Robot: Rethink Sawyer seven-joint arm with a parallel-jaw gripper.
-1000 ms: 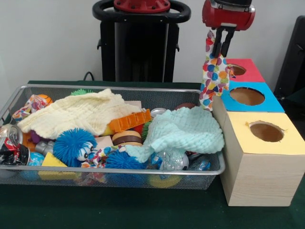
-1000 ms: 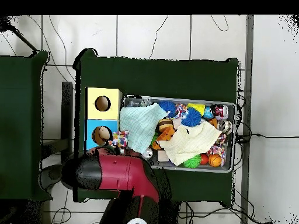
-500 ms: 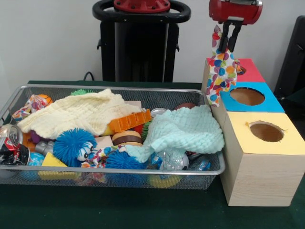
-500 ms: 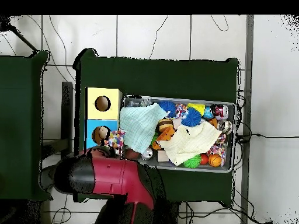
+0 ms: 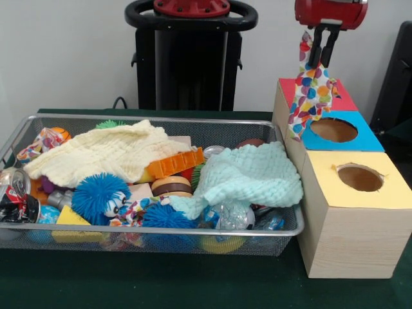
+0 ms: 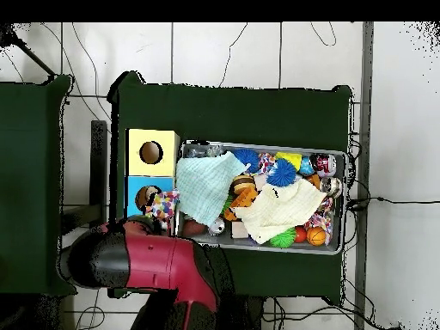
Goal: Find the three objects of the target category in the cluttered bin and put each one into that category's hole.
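While it hangs limp from the red and black gripper (image 5: 322, 56), the multicoloured polka-dot cloth (image 5: 311, 93) shows itself light, soft and floppy, pinched just below its top corner between closed fingers. Its lower folds dangle beside the edge of the blue-topped wooden box (image 5: 351, 139), near that box's round hole (image 5: 333, 129) and partly across the red-topped box (image 5: 341, 95) behind. Such fabric will likely bunch rather than slip, though a trailing corner could catch on a rim. A high grip suits feeding it down. The wire mesh bin (image 5: 154, 239) sits alongside.

text: none legible | labels: none | can (image 5: 14, 190) at bin's end: print unreadable
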